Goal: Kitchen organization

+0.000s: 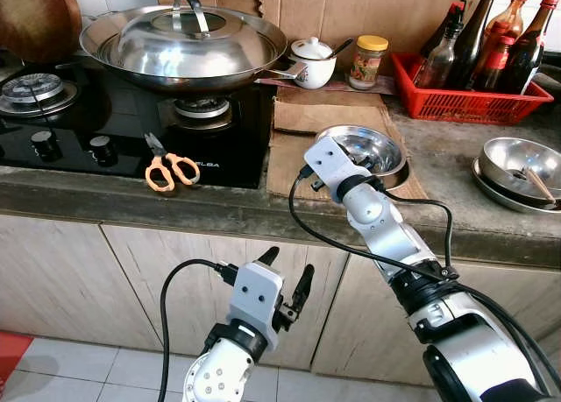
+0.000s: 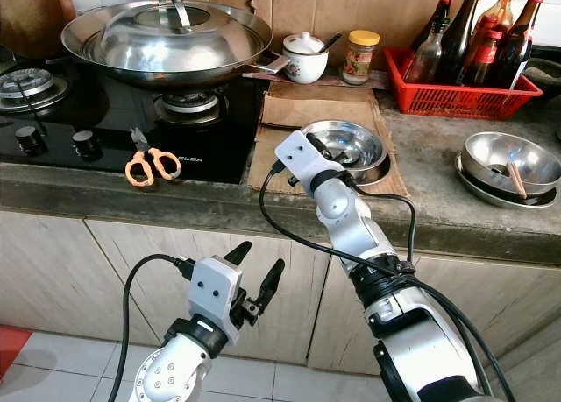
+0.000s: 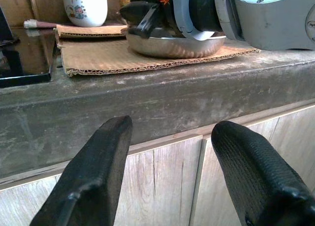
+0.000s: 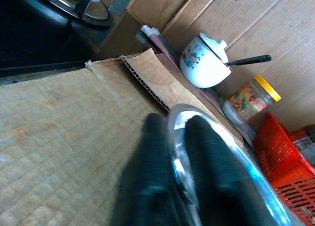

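Note:
A steel bowl (image 1: 377, 146) rests on a sheet of cardboard (image 1: 302, 117) on the stone counter. My right gripper (image 4: 174, 122) reaches over the counter edge and is shut on the bowl's near rim, one finger inside and one outside. The bowl sits flat on the cardboard. My left gripper (image 1: 289, 264) hangs lower, in front of the cabinet doors below the counter edge, open with nothing between its fingers (image 3: 98, 167). From there it looks up at the bowl (image 3: 172, 44) and the right wrist.
A lidded wok (image 1: 184, 43) sits on the black gas stove (image 1: 114, 113), with orange scissors (image 1: 168, 167) at its front. Behind stand a white lidded pot (image 1: 313, 60), a jar (image 1: 368, 60) and a red basket (image 1: 460, 104) of bottles. Stacked steel bowls (image 1: 517, 165) lie far right.

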`<state>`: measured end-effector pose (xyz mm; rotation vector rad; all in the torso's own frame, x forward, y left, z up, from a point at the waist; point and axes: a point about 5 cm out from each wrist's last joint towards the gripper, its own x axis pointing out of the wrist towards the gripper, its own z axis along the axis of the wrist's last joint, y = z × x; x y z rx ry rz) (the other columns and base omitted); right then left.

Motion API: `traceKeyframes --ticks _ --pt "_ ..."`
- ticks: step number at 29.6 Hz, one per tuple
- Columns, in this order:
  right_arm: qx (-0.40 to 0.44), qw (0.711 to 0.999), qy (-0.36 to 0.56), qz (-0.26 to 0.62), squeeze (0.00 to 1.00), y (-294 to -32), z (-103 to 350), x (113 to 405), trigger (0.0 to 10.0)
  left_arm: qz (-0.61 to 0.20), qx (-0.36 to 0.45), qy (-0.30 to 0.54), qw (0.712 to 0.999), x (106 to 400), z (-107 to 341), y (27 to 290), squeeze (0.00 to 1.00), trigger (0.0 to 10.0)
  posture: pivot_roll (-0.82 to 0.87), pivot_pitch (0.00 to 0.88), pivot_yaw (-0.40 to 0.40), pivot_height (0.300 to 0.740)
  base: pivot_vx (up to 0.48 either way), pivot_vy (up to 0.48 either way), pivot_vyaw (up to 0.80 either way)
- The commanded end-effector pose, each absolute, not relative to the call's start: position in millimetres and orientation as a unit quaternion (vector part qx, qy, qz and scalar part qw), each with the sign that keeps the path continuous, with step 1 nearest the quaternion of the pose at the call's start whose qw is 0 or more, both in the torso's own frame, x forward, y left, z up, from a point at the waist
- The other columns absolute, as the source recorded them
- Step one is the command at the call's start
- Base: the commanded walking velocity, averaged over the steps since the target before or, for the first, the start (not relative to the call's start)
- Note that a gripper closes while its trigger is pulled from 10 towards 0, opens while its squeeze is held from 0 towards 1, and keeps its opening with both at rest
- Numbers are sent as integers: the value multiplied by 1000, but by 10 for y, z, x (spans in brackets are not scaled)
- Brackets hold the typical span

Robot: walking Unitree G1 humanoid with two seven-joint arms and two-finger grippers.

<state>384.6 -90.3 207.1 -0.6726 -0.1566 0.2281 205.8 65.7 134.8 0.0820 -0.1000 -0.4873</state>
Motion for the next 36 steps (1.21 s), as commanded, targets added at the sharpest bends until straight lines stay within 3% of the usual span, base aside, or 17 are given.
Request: traceKeyframes --ticks 1,17,18,22,24,25,26,27,28,36 --pt "-329 935 -82 103 0 -943 2121 3868 0 -245 35 -57 967 2059 1373 643 0 10000 62 61 -91 740 0 0 0" --pt "-325 935 -96 101 0 -953 2170 3871 275 -244 36 -58 967 2062 1379 643 0 10000 63 60 -90 740 0 0 0" --pt "-326 935 -93 104 0 -942 2153 3864 10000 -244 37 -57 967 2063 1377 643 0 10000 64 59 -91 740 0 0 0" --pt "-325 935 -95 109 0 -923 2139 3850 10000 -244 37 -57 967 2062 1372 644 0 10000 63 55 -90 740 0 0 0" --pt "-324 935 -96 109 537 -925 2137 3848 10000 -244 37 -57 967 2063 1371 641 0 10000 64 54 -90 740 0 0 0" --pt "-324 935 -96 109 1000 -926 2136 3847 10000 -244 37 -56 967 2063 1368 641 0 10000 65 52 -90 740 0 0 0" --pt "-326 934 -97 108 1000 -928 2138 3847 10000 -245 37 -56 967 2065 1367 640 0 10000 64 50 -90 740 0 0 0" --pt "-329 933 -97 108 392 -930 2139 3848 10000 -245 38 -56 967 2069 1365 638 0 10000 65 49 -90 740 0 0 0" --pt "-329 933 -97 109 0 -929 2140 3850 10000 -245 38 -56 967 2071 1364 638 0 10000 65 49 -90 740 0 0 0" --pt "-327 933 -97 113 0 -920 2142 3846 10000 -248 39 -56 966 2071 1354 642 0 10000 64 41 -90 740 0 0 0"
